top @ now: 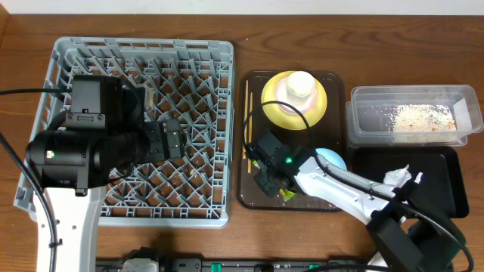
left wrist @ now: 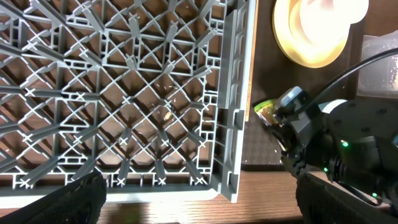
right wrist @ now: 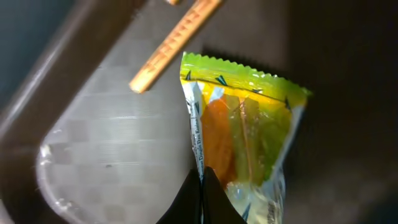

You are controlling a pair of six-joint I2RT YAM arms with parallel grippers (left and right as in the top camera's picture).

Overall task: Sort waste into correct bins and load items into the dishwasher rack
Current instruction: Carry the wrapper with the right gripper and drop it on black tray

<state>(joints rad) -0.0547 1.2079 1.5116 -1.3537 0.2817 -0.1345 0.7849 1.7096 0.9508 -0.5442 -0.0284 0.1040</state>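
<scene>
Right gripper [right wrist: 202,196] is clenching its fingertips together on the lower edge of the green-and-yellow snack wrapper [right wrist: 249,130], which is resting on the brown tray [top: 253,198] at its near-left corner, just beside the tip of a wooden chopstick [right wrist: 174,43]. Left gripper [top: 168,140] is hovering with jaws spread wide over the grey dishwasher rack [top: 197,75], which is sitting just left of the tray.

white arm links [top: 333,187], black cables [top: 30,91], green LED [top: 288,160]
</scene>
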